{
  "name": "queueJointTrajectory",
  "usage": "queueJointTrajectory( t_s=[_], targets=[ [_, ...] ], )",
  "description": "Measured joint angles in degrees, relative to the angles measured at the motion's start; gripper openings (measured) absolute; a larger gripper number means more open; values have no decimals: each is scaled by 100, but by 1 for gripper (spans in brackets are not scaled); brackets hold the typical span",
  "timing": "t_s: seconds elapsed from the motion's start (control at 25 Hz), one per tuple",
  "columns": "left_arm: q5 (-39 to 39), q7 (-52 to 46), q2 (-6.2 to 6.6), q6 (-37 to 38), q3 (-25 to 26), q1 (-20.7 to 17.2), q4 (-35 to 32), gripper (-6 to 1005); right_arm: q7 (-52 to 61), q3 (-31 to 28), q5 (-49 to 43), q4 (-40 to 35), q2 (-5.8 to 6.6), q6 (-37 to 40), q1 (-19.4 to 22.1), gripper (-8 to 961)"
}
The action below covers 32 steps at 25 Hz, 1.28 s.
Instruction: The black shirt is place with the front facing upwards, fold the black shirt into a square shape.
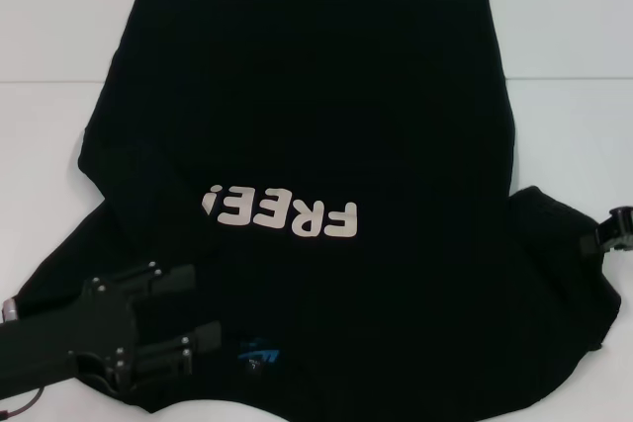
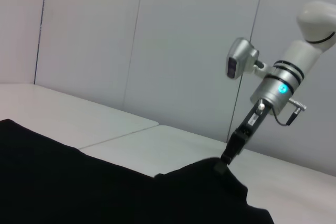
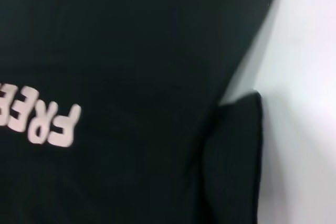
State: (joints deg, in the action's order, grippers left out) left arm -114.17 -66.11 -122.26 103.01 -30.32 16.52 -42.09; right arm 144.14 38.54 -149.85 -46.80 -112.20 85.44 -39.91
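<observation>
Only one black shirt (image 1: pixel 316 145) lies flat; left claw (image 1: pixel 203 308) spread, right claw (image 1: pixel 605 234) pinching its sleeve.

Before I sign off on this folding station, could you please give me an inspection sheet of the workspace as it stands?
Surface: white table, seam line across it.
Job's things: black shirt lies front up, white "FREE!" lettering showing; right sleeve bunched up and raised.
Clutter: nothing seen.
Grippers: left gripper open, over the shirt's left sleeve near the collar; right gripper at the bunched right sleeve, apparently pinching it.
Cables: thin cable on the right wrist.
Surroundings: pale panelled wall.
</observation>
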Motion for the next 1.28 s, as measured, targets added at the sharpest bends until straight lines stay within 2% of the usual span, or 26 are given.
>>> queueJointTrajectory(
  t_s=[0.24,0.44,1.08,1.28],
  targets=[
    [-4,-12,13,1,0,0,0,766,-14,-4,209,-376,21,279,-5,43],
    [-6,-16,18,0,0,0,0,766,-29,52,227,-413,11,338,-126,43],
    [-9,-16,44,-8,0,-15,0,765,-2,1078,199,-312,-272,416,-886,44],
    [-9,-16,45,-9,0,-24,0,765,0,1169,188,-312,-319,414,-1019,44]
  ],
)
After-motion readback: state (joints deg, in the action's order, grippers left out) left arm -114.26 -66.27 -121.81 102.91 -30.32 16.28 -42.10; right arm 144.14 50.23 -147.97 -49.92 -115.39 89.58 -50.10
